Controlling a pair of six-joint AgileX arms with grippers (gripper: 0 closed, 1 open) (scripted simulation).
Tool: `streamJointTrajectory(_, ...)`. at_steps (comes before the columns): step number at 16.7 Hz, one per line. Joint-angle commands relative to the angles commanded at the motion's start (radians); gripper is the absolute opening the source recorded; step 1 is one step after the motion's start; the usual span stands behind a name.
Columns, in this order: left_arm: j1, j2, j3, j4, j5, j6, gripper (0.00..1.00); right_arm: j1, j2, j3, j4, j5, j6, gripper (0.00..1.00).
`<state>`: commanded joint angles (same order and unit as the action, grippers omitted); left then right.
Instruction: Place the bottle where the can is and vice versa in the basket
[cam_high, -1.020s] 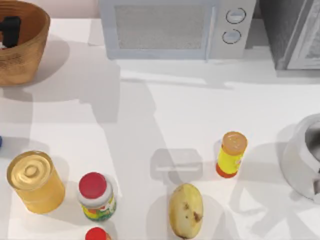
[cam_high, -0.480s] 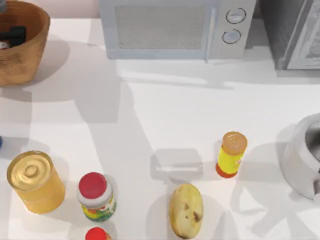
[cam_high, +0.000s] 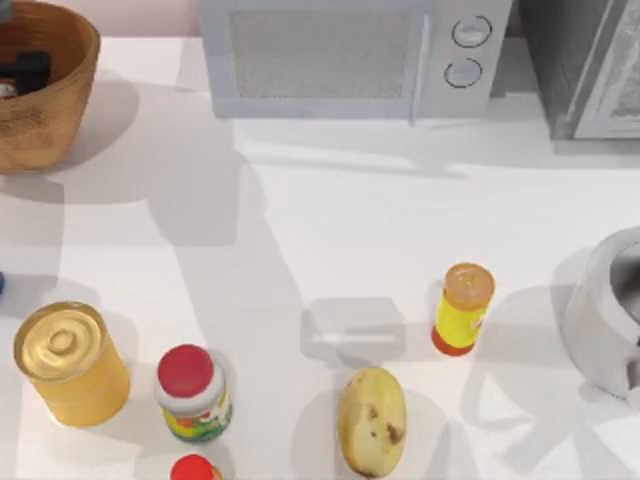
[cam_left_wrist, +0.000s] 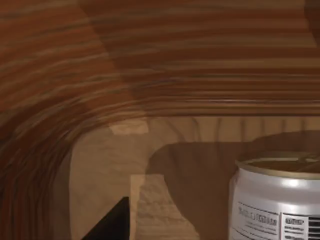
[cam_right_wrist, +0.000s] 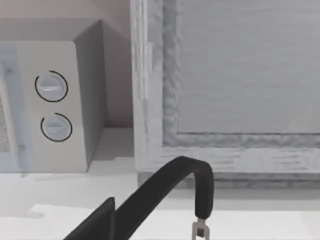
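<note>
The left gripper (cam_high: 28, 68) sits inside the basket (cam_high: 60, 110); finger spread cannot be determined. The can (cam_left_wrist: 277, 200) stands upright just beside it on the basket floor.

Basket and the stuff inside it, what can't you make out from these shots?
- Basket: cut off by the top view's left edge.
- Can: in the left wrist view, cut off by the edges; its label text is too small to read.
- Bottle: not visible in any view.
- Left gripper: dark shape inside the basket.
</note>
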<state>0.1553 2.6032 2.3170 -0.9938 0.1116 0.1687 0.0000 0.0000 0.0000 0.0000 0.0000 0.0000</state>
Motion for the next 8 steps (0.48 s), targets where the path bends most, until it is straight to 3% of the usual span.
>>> streamJointTrajectory(8, 0.000, 0.000, 0.000, 0.000, 0.000, 0.000, 0.17, 0.000, 0.000, 0.000, 0.000, 0.000, 0.000, 1.00)
